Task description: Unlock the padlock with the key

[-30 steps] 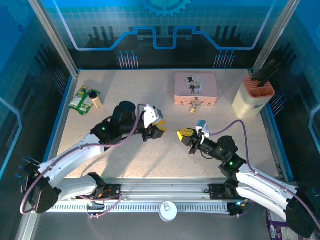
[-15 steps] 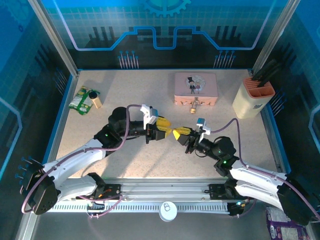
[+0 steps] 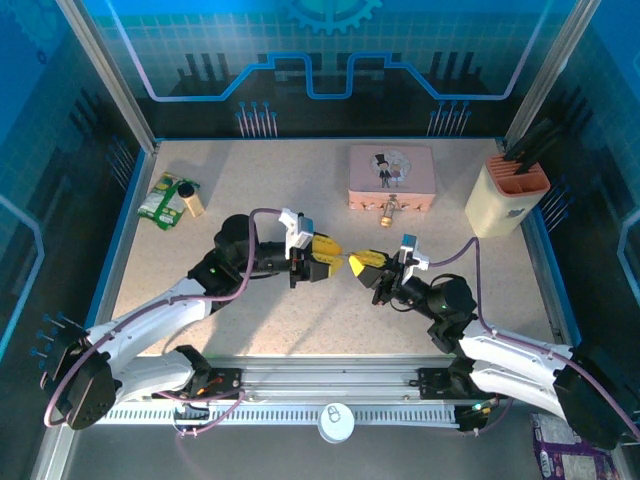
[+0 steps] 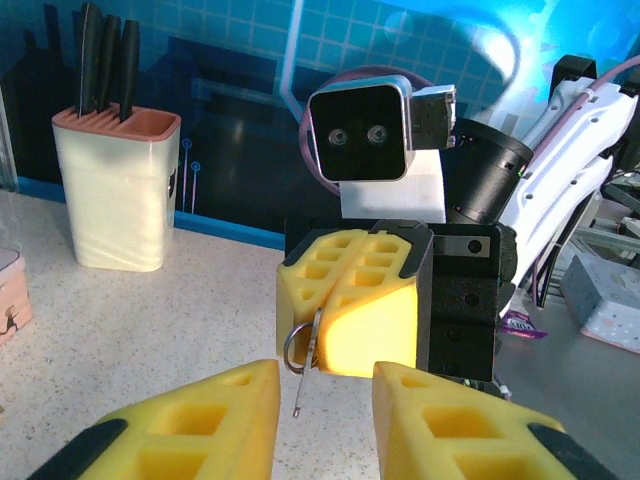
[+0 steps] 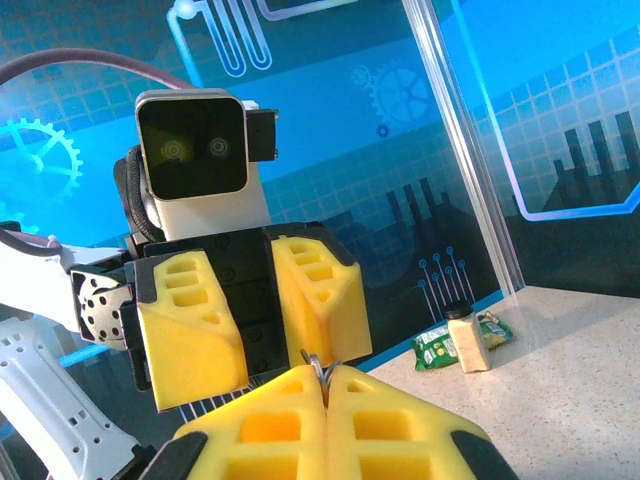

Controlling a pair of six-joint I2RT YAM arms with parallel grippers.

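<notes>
Room: from the top view we see blue walls printed with circuit lines and a gear. They are framed by slanted metal posts and close the cell on three sides.
Surface: the bench [image 3: 260, 320] is a pale speckled top with a blue rim, and a metal rail [image 3: 330, 385] runs along its near edge by the arm bases.
Far side: a pink tin [image 3: 391, 175] sits centre-right and a cream knife block [image 3: 508, 198] stands in the right corner. On the left we see a green packet [image 3: 157, 200] with a small jar [image 3: 190, 198] just beside it.
Lock: the padlock [image 3: 388, 210] is at the tin's near side, touching it and apart from both arms.
Mid-surface: the left end effector [image 3: 325, 258] and the right end effector [image 3: 362, 263] face each other tip to tip above bare top.
Left wrist, background: the speckled top runs back to a blue kerb and dark grid panels, with the knife block [image 4: 118, 190] at left.
Left wrist, foreground: the key [image 4: 306, 358] sticks out of the right end effector's closed yellow pads, its blade hanging near the left fingertips.
Left state: released, with the pads apart and nothing between them.
Right wrist, background: we see a gear-printed blue wall and a slanted post, with the packet and jar far off on the bench.
Right state: clenched on the key, whose ring peeks from the seam between the pads.
</notes>
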